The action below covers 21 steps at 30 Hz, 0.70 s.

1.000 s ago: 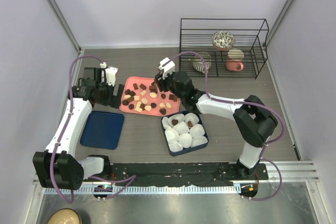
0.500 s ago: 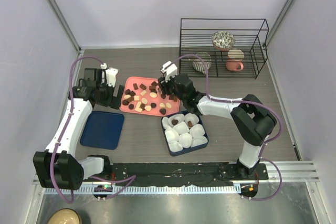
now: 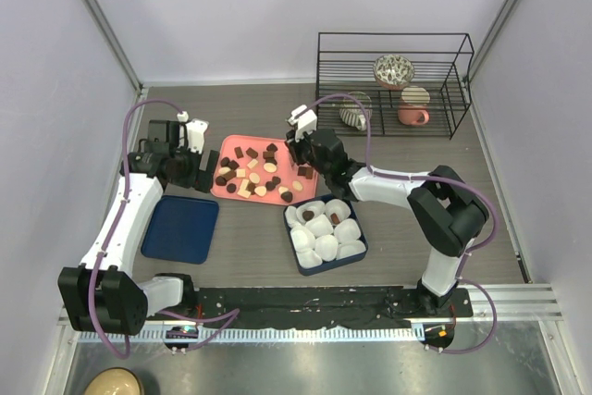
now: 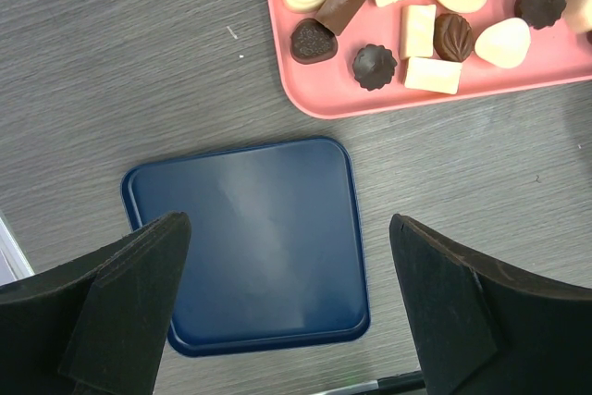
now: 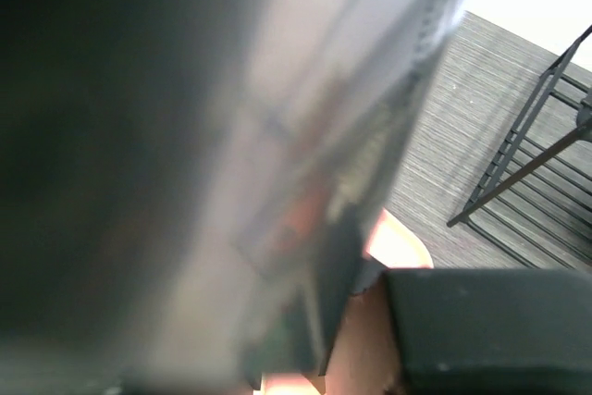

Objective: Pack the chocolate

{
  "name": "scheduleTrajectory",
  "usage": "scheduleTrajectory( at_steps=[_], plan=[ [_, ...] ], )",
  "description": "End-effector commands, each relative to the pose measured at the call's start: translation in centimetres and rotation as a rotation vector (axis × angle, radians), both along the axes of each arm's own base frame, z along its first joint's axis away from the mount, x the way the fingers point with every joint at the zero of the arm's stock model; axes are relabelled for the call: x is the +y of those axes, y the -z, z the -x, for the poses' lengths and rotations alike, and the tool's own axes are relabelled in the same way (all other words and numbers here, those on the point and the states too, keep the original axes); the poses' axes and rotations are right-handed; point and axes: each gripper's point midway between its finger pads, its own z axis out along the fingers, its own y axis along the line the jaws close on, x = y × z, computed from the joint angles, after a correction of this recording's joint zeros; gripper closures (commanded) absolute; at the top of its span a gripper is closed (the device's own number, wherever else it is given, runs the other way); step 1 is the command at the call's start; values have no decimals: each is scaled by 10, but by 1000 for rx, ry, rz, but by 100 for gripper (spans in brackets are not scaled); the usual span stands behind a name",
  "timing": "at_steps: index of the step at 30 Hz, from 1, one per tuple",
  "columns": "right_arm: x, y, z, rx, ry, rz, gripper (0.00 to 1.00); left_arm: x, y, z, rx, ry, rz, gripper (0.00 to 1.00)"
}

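The chocolate (image 3: 252, 173) lies as several dark, mid-brown and cream pieces on a pink tray (image 3: 219, 193); the left wrist view shows some of them (image 4: 375, 67) on the tray's corner (image 4: 319, 106). Two dark pieces (image 3: 308, 215) sit in white paper cups inside the dark blue box (image 3: 358, 249). My left gripper (image 3: 204, 176) is open and empty (image 4: 288, 228), above the blue lid, left of the tray. My right gripper (image 3: 299, 156) hangs over the tray's right end. Its view is blurred; one dark finger (image 5: 481, 330) shows over pink, and I cannot tell what it holds.
A flat dark blue lid (image 3: 180, 227) lies left of the box, also in the left wrist view (image 4: 250, 238). A black wire rack (image 3: 393, 43) with bowls and a pink mug stands at the back right. Grey walls close in both sides.
My right gripper has moved a little to the right over the tray, toward its right end. The left arm has not moved.
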Motion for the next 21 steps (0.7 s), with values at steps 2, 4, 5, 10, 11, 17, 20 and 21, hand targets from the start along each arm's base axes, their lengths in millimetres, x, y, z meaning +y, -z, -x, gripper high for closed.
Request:
scheduleTrajectory(
  at_steps=[2, 4, 5, 10, 11, 17, 20, 21],
  plan=[
    [-2, -64, -7, -116, 15, -63, 78, 3, -7, -3, -38, 7, -15, 6],
    [-3, -76, -5, -131, 11, -65, 78, 3, -6, -3, -35, 4, -14, 6],
    [-4, -91, -3, -154, 8, -80, 78, 3, -6, -2, -32, 6, -14, 6],
    [-1, -98, 5, -144, -35, -79, 67, 3, -8, -3, -36, 2, -13, 6],
    [0, -95, 9, -133, -55, -86, 66, 4, -8, -2, -34, 0, -15, 6],
    [20, -80, 26, -93, -146, -103, 62, 2, -9, -4, -35, 0, -9, 6],
    [35, -75, 37, -84, -200, -105, 60, 3, -7, -4, -29, 0, -12, 6],
    [39, -73, 37, -83, -208, -104, 60, 3, -7, -4, -29, -3, -11, 6]
  ],
)
